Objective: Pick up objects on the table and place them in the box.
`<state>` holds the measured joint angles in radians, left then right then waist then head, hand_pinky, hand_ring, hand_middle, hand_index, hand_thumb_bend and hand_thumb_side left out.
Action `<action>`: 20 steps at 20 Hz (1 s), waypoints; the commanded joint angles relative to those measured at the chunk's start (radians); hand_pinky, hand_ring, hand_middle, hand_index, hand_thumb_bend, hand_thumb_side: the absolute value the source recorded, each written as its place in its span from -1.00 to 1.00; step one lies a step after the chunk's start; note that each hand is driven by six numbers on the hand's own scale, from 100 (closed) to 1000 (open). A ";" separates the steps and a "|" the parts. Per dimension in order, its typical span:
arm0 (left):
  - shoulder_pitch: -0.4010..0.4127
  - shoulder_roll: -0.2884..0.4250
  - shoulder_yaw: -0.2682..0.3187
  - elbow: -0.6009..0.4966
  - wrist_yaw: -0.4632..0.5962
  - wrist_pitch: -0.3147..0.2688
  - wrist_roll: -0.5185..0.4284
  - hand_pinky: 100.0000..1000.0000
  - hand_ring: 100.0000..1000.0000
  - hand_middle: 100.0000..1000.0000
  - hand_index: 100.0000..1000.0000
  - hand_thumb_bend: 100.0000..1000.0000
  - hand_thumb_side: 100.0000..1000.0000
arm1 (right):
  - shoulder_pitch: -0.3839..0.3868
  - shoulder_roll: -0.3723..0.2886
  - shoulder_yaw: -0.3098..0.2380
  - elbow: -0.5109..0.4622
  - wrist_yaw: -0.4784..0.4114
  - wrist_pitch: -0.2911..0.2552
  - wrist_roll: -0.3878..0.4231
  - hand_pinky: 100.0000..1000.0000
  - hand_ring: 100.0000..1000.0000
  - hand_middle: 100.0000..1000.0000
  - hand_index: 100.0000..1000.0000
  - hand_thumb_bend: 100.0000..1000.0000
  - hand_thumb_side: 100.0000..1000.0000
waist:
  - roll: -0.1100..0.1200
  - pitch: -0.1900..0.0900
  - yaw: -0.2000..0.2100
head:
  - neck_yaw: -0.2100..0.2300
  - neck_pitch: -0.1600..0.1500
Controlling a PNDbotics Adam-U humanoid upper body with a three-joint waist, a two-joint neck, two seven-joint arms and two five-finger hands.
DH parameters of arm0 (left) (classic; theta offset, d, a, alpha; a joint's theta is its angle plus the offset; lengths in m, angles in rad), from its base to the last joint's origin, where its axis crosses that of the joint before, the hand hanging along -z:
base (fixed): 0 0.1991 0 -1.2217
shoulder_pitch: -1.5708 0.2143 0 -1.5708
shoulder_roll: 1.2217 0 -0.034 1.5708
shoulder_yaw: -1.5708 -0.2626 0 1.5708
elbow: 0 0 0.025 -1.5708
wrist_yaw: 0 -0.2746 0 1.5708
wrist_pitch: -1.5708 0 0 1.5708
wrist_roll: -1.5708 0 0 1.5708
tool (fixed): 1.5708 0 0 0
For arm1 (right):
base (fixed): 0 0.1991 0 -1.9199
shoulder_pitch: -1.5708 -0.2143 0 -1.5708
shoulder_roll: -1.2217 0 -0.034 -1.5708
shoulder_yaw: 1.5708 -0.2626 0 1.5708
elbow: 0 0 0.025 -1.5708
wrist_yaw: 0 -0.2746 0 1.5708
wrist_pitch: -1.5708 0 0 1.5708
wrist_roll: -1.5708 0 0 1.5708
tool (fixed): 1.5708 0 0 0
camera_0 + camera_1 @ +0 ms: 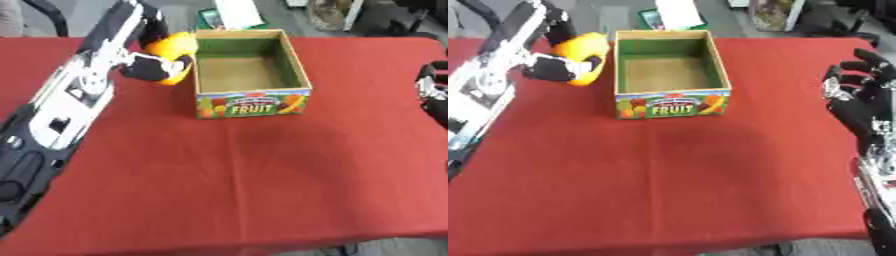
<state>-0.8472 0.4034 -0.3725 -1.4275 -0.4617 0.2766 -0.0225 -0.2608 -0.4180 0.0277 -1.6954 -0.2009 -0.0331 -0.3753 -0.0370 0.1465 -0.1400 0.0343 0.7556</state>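
Left eye view shows our left hand [150,67] clamped on an orange fruit [175,47] just beside the box [252,98]. We see the box empty; the right hand [859,102] rests open.

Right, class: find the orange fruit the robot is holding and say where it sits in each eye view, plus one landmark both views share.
Left eye view: the orange fruit is upper left of centre, held in the left robot hand, against the box's left wall.
Right eye view: it sits further left, near the top-left, slightly apart from the box.
Shared landmark: the FRUIT label on the box front.
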 commanded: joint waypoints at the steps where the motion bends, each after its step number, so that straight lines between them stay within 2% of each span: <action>1: -0.065 -0.063 0.031 0.141 -0.056 -0.033 0.046 -0.17 -0.33 -0.56 -0.34 -0.12 -1.00 | -0.021 -0.012 0.003 -0.009 -0.009 -0.001 0.011 0.18 0.15 0.20 0.58 -0.81 -0.98 | 0.001 -0.007 -0.016 | 0.014 -0.006; 5: -0.119 -0.146 0.079 0.349 -0.103 -0.114 0.130 -0.14 -0.31 -0.54 -0.33 -0.11 -1.00 | -0.029 -0.005 0.013 -0.008 -0.010 0.001 0.020 0.18 0.15 0.20 0.58 -0.81 -0.98 | 0.002 0.004 -0.049 | 0.027 -0.016; 9: -0.153 -0.196 0.127 0.509 -0.153 -0.176 0.202 -0.09 -0.24 -0.46 -0.25 -0.04 -1.00 | -0.041 0.001 0.022 -0.008 -0.012 0.002 0.030 0.18 0.15 0.20 0.58 -0.81 -0.98 | 0.004 0.014 -0.085 | 0.041 -0.025; 11: -0.164 -0.207 0.142 0.553 -0.176 -0.199 0.224 -0.03 -0.12 -0.28 -0.08 0.25 -1.00 | -0.043 0.003 0.024 -0.007 -0.013 0.003 0.033 0.18 0.15 0.19 0.58 -0.81 -0.98 | 0.005 0.018 -0.099 | 0.044 -0.029; 12: -0.167 -0.209 0.144 0.563 -0.187 -0.211 0.228 0.01 -0.03 -0.16 0.03 0.56 -1.00 | -0.043 0.004 0.024 -0.007 -0.013 0.003 0.033 0.18 0.15 0.19 0.58 -0.81 -0.98 | 0.006 0.019 -0.103 | 0.045 -0.029; 13: -0.169 -0.210 0.145 0.566 -0.197 -0.225 0.228 0.04 0.02 -0.10 0.09 0.67 -1.00 | -0.042 0.004 0.023 -0.006 -0.013 0.002 0.033 0.18 0.15 0.19 0.58 -0.81 -0.98 | 0.006 0.020 -0.105 | 0.044 -0.030; 16: -0.167 -0.206 0.142 0.553 -0.217 -0.255 0.225 0.15 0.18 0.08 0.26 0.99 -0.55 | -0.041 0.005 0.022 -0.006 -0.014 0.002 0.031 0.18 0.15 0.19 0.58 -0.81 -0.98 | 0.006 0.021 -0.103 | 0.041 -0.028; 19: -0.161 -0.201 0.139 0.522 -0.216 -0.272 0.226 0.21 0.29 0.18 0.31 1.00 -0.26 | -0.040 0.006 0.021 -0.004 -0.014 0.001 0.032 0.18 0.15 0.19 0.58 -0.81 -0.98 | 0.006 0.019 -0.092 | 0.038 -0.025; 20: -0.159 -0.198 0.138 0.510 -0.208 -0.275 0.228 0.21 0.29 0.18 0.31 1.00 -0.24 | -0.040 0.006 0.021 -0.004 -0.014 0.001 0.032 0.18 0.15 0.19 0.58 -0.81 -0.98 | 0.006 0.017 -0.088 | 0.037 -0.024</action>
<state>-0.9862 0.1904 -0.2379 -0.8881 -0.6683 0.0107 0.2035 -0.2900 -0.3993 0.0558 -1.6896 -0.2050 -0.0295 -0.3449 -0.0287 0.1797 -0.2263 0.0745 0.7365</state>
